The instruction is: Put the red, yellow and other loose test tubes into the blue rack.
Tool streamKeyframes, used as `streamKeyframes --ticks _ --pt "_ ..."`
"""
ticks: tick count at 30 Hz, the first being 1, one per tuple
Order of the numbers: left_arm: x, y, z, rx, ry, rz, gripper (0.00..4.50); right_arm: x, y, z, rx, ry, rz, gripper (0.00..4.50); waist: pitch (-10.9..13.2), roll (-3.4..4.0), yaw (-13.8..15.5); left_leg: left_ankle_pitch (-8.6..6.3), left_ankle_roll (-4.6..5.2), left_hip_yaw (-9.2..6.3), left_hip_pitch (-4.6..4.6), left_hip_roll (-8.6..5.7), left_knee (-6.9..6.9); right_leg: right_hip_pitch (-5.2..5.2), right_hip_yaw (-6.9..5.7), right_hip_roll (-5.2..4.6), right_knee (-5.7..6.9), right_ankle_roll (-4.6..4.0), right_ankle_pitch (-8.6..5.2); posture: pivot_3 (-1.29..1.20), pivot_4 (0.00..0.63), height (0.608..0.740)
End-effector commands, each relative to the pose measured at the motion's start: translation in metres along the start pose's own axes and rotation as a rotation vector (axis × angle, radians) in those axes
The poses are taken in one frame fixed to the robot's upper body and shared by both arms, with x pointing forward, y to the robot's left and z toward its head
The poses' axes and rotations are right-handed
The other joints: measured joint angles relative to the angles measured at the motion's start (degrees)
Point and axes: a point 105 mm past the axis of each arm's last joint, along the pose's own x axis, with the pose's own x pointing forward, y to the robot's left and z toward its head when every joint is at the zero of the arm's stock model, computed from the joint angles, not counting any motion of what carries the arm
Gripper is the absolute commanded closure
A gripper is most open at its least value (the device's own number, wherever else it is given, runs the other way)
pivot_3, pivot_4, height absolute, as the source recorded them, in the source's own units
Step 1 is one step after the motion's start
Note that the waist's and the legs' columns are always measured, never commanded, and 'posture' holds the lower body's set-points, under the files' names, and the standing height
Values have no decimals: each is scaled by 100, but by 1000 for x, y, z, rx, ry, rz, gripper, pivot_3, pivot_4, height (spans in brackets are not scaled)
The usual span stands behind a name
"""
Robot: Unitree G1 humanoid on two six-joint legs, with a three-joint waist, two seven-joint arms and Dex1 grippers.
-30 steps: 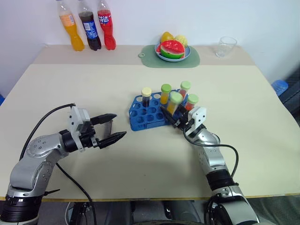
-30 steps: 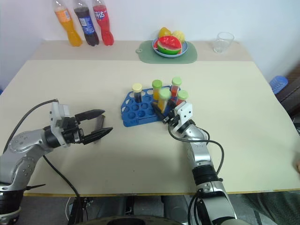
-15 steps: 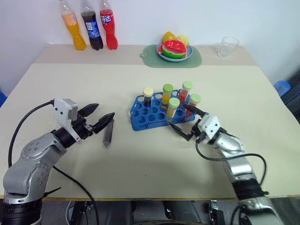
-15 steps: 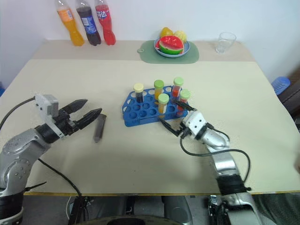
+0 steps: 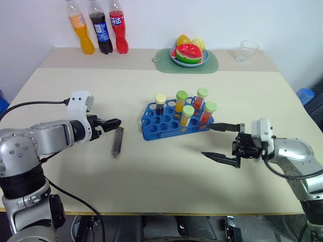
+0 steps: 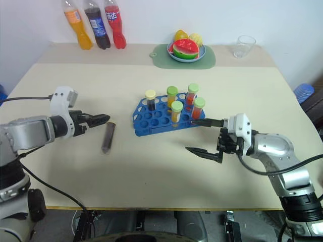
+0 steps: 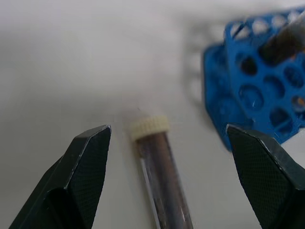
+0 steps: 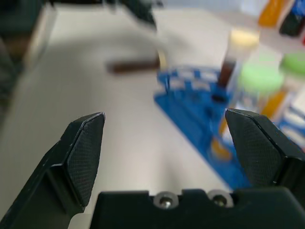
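The blue rack (image 5: 151, 128) stands mid-table with several capped test tubes upright in it, among them a yellow one (image 5: 186, 117) and a red one (image 5: 208, 113) in the near row. One dark brown test tube (image 5: 117, 143) with a cream cap (image 7: 148, 127) lies loose on the table left of the rack. My left gripper (image 5: 113, 123) is open just left of that cap, its fingers (image 7: 90, 157) either side of the tube's line and not touching it. My right gripper (image 5: 208, 141) is open and empty, right of the rack.
Three soda bottles (image 5: 98, 33) stand at the back left. A green mat (image 5: 209, 64) carries a bowl of fruit (image 5: 189, 53) at the back middle. A clear cup (image 5: 247, 50) is at the back right. Bare tabletop lies in front of the rack.
My right gripper let go of the yellow tube in the rack, opened wide and drew back to the right. My left gripper rolled and moved toward the lying tube's cap.
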Motion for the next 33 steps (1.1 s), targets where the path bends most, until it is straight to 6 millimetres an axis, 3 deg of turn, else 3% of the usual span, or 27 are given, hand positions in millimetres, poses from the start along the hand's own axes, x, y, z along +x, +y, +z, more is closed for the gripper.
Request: streamKeyframes --ticks 1,17,24,28,31,33 --pt "5 0 1 -28 79 6 501 5 2 10 -15 -20 30 95 1 -1 26 0 0 -3 -5 0 1 -4 -1 -2 0 0 0 0 150 740" --pt "55 -10 -1 -228 384 208 501 2 13 6 -62 4 -35 95 2 -4 49 22 -40 9 -21 -31 3 -10 -5 -29 -3 3 2 0 150 740" --pt "67 -13 -14 -252 481 269 3602 1 16 4 -52 6 -75 0 -2 -1 59 28 -51 7 -21 -33 2 -8 -5 -26 -2 3 2 0 150 740" --pt "64 -17 -6 -248 451 224 3668 0 17 1 -46 14 -82 0 -2 -1 54 43 -77 7 -21 -36 2 -7 -5 -27 -3 3 2 0 150 740" --pt "49 -35 19 -193 305 33 3668 1 15 1 -45 8 -92 0 1 -5 42 44 -79 6 -22 -37 2 -7 -6 -24 -3 3 2 0 150 740" --pt "27 -60 42 -109 143 -160 3668 1 11 1 -46 5 -108 0 6 -12 19 47 -85 5 -27 -36 1 -14 -6 -22 -3 2 2 0 150 740"
